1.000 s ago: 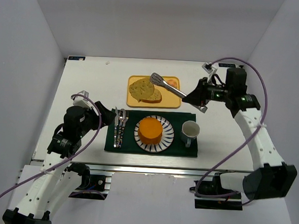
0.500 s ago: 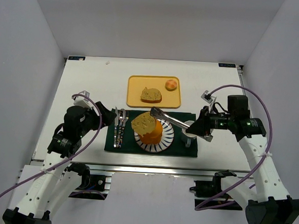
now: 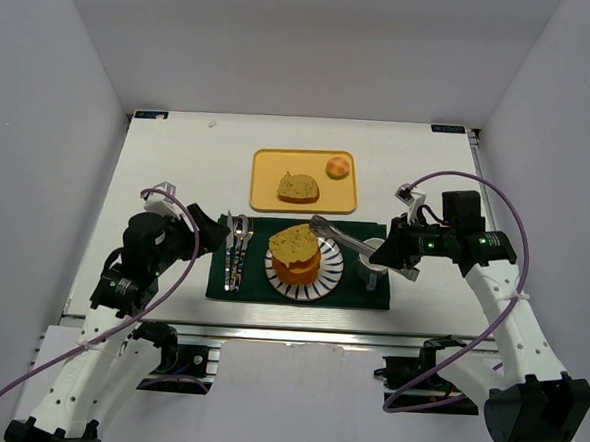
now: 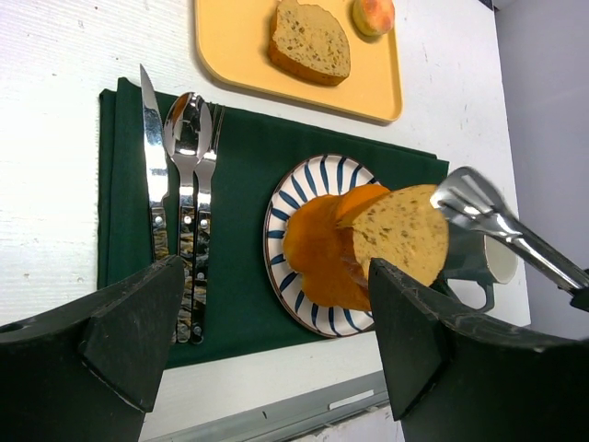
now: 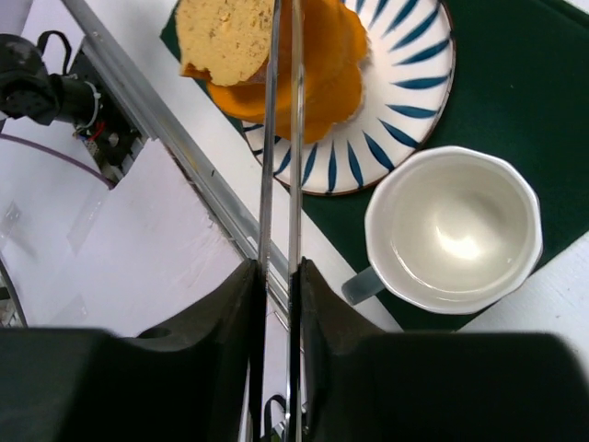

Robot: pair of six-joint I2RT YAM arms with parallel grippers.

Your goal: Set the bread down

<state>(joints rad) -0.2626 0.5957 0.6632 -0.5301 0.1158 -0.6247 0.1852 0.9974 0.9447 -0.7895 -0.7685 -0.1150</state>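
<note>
Tongs [image 3: 342, 238] clamped in my right gripper [image 3: 393, 253] pinch the bread [image 3: 295, 243], tilted over the orange cylinder [image 3: 298, 268] on the plate [image 3: 333, 276]; my left gripper [image 4: 276, 318] gapes wide, empty.

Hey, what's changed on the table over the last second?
The right gripper, shut on the tongs, carried the bread off the tray to over the orange block on the plate. The other slice, bun, cup, cutlery and open left gripper stayed put.

My white table [image 3: 178, 164] is boxed in by plain pale walls [image 3: 285, 50] on three sides, evenly lit.
</note>
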